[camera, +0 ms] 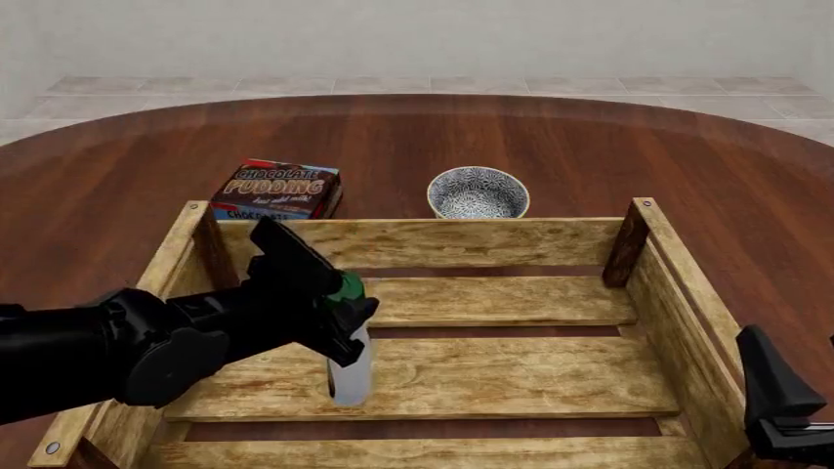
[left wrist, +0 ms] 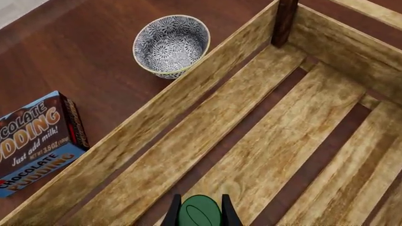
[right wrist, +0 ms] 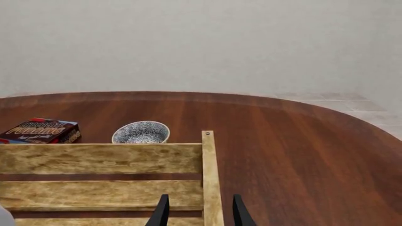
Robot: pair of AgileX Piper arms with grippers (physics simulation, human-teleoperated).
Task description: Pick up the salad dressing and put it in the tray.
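The left pincer (camera: 350, 311), closed on the bottle (camera: 350, 366) below its green cap, holds it upright over the crate (camera: 450, 242) floor at lower left for release.

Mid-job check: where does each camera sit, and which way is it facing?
Front: high behind the arms, facing forward-down at the tray; left tool holds the salad dressing, right tool low.
Left wrist: above tray floor, green cap between its fingers.
Right wrist: by tray wall, facing the far side.
All share the bowl and pudding box.

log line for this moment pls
left gripper shut on salad dressing | bottle inside tray | right gripper open, idle
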